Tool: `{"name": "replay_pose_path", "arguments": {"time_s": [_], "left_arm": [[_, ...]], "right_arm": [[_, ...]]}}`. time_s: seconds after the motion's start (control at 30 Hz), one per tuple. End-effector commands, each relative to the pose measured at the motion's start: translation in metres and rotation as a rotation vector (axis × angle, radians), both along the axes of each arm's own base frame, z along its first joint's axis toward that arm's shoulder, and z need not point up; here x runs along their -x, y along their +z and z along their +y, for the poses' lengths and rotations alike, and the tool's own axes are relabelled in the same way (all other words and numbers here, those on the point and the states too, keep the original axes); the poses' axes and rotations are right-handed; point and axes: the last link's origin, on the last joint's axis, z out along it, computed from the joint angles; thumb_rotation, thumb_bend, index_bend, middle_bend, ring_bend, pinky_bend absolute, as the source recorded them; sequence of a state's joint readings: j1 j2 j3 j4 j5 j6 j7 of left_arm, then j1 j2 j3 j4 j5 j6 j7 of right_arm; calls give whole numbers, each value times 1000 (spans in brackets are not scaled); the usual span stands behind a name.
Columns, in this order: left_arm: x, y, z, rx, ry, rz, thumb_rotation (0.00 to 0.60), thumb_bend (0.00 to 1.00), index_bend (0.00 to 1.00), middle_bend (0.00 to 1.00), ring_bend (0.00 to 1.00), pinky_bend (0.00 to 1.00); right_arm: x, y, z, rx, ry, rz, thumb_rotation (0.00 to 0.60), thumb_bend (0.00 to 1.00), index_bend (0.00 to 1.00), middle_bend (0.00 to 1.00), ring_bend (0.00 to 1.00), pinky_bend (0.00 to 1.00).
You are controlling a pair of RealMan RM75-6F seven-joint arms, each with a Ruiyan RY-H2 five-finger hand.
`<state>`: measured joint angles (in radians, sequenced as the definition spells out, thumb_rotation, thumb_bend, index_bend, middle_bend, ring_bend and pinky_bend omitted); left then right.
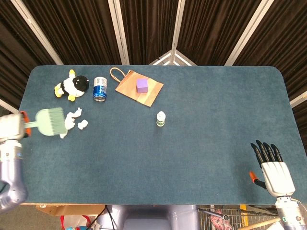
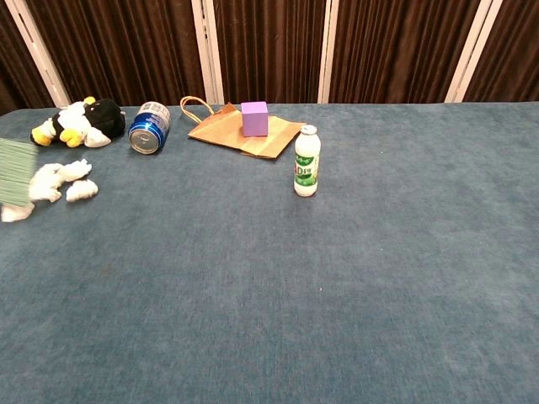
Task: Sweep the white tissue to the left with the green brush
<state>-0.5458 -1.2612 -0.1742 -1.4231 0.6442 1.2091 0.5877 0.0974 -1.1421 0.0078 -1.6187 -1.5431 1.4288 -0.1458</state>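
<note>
At table's left edge, left hand [image 1: 10, 127] holds green brush [image 1: 49, 121] w/ bristles against white tissue [image 1: 73, 120]; bottle [image 2: 306, 161] label unreadable

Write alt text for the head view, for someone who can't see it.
Overhead view of a blue table: at the left edge, the left hand holds a green brush against scraps of white tissue. Behind them sit a plush toy, a can, a paper bag with a purple cube, and a small bottle. The right hand rests open, near right.
</note>
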Motion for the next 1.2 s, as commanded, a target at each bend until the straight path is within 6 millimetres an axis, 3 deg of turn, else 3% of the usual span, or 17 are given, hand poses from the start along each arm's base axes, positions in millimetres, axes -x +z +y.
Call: {"name": "replay_pose_path", "arguments": {"time_s": [0.03,0.17,0.33,0.5,0.67,0.77,0.83,0.93,1.1,1.17,1.2], "left_arm": [[25,37,-4,-93,48,-32,600,716,771,1000,1000,1000],[21,57,-4,-174,-2,-132,600,716,771,1000,1000,1000],[-4,53,-11,-162,-104,-246,600,716,771,1000,1000,1000],[-45,13,-32,-1,-209,-306,600,712,767,1000,1000,1000],[-82,-48,-59,190,-260,-379,600,681,732,1000,1000,1000],[-97,-78,-74,270,-267,-424,600,497,644,1000,1000,1000],[-100,-91,-81,310,-271,-414,600,241,512,1000,1000,1000],[-99,-98,-89,329,-285,-341,600,35,354,1000,1000,1000],[-82,-83,-97,281,-288,-274,600,0,216,987,978,1000],[-74,-72,-101,252,-286,-272,600,0,135,882,898,960],[-69,-64,-104,233,-287,-269,600,0,89,776,819,907]], "right_arm": [[-1,-2,0,-5,4,4,600,323,0,0,0,0],[-1,-3,0,-6,6,8,600,323,0,0,0,0],[-2,-3,-1,-7,7,8,600,323,0,0,0,0],[-2,-3,-2,-10,11,9,600,323,0,0,0,0],[-2,-3,-1,-8,12,8,600,323,0,0,0,0],[-1,-2,-1,-5,10,7,600,322,0,0,0,0],[-1,-1,-1,-3,7,6,600,322,0,0,0,0],[0,0,0,0,7,6,600,323,0,0,0,0],[1,2,0,3,5,9,600,322,0,0,0,0],[0,1,0,1,7,7,600,322,0,0,0,0],[0,1,0,0,9,11,600,322,0,0,0,0]]}}
